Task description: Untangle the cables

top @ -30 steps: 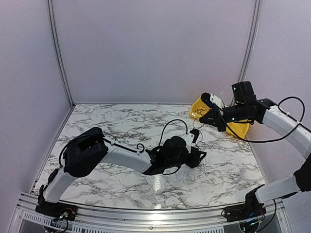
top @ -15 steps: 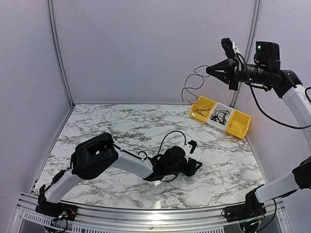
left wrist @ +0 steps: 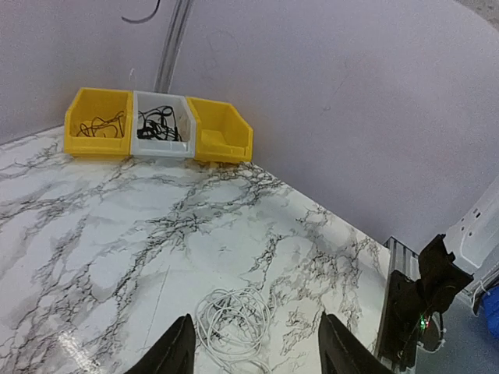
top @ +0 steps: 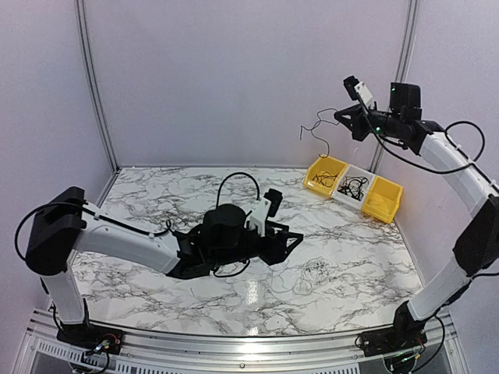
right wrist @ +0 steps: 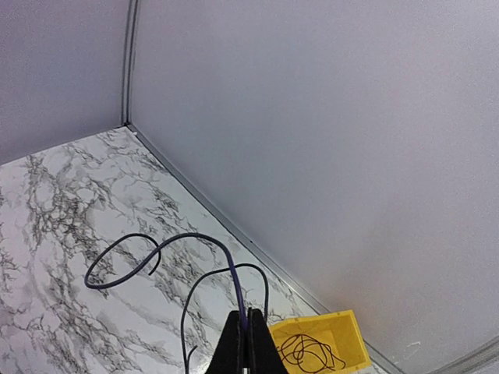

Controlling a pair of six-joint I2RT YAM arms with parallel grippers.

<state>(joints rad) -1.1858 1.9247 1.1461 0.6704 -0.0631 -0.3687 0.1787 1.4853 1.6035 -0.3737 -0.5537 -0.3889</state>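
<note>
Across the middle of the tabletop [top: 156,195] the left arm [top: 117,238] is lying low, its left fingers [left wrist: 178,354] standing wide and empty above a white cable coil [left wrist: 232,315] toward the near right corner. High over the far right corner the right fingers [right wrist: 234,351] are pinching shut on one black cable [right wrist: 232,274], which is dangling free above the far edge, beside the three bins [left wrist: 226,144]. As I am judging it, that loose tail could be snagging on a bin wall or dropping among the black strands [left wrist: 160,125] lying inside, knotting with them. Only the left wrist view is showing the coil framed between the fingers; the right wrist view is showing the pinch itself up close
</note>
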